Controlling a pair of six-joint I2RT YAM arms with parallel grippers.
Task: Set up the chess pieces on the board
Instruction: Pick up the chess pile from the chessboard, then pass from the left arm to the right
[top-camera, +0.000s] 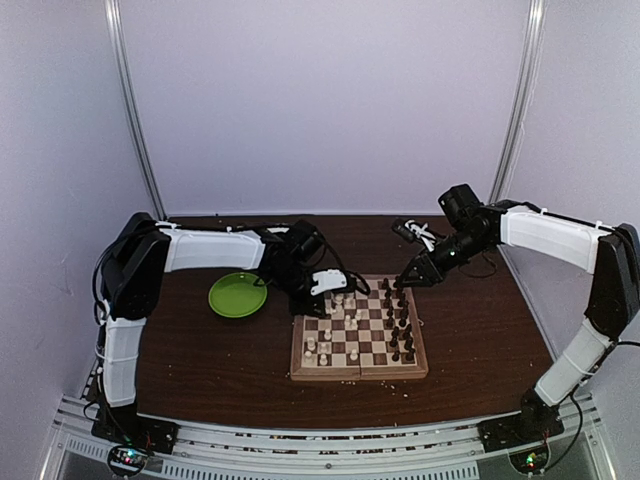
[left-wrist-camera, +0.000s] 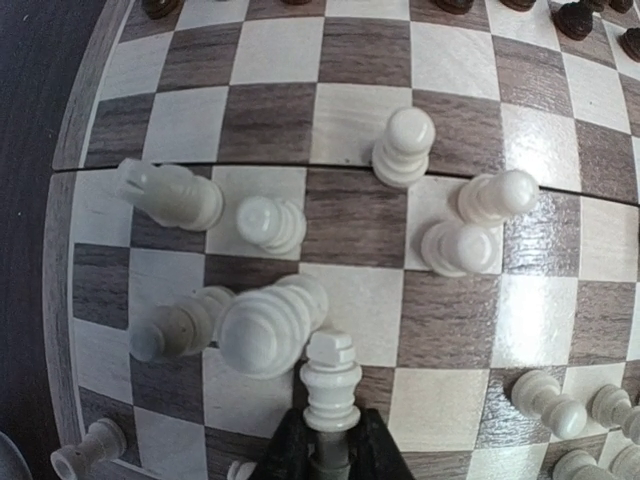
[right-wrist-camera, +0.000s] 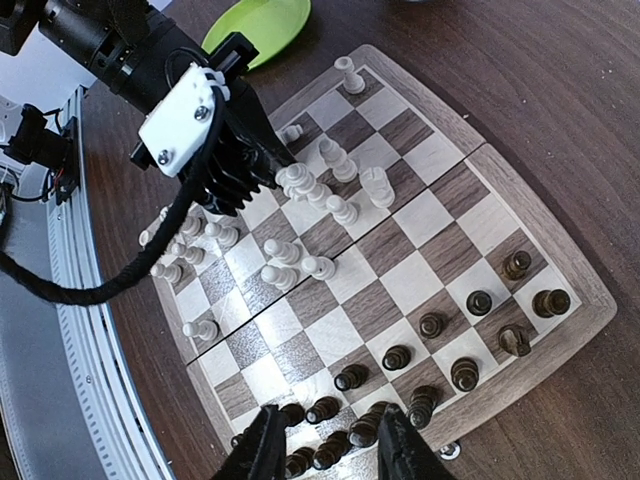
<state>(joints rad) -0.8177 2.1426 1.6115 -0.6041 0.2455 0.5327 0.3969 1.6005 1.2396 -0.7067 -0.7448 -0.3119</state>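
Left wrist view: left end effector (left-wrist-camera: 332, 442) clenched on a cream-white turned chess piece (left-wrist-camera: 332, 378) over the chequered wooden board (left-wrist-camera: 270, 120), crowded by cream neighbours (left-wrist-camera: 270, 325) it may topple; right end effector (right-wrist-camera: 328, 448) released.

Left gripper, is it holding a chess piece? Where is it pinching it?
Yes. The left gripper pinches one cream-white chess piece by its lower end, and the piece's head sticks out past the gripper.
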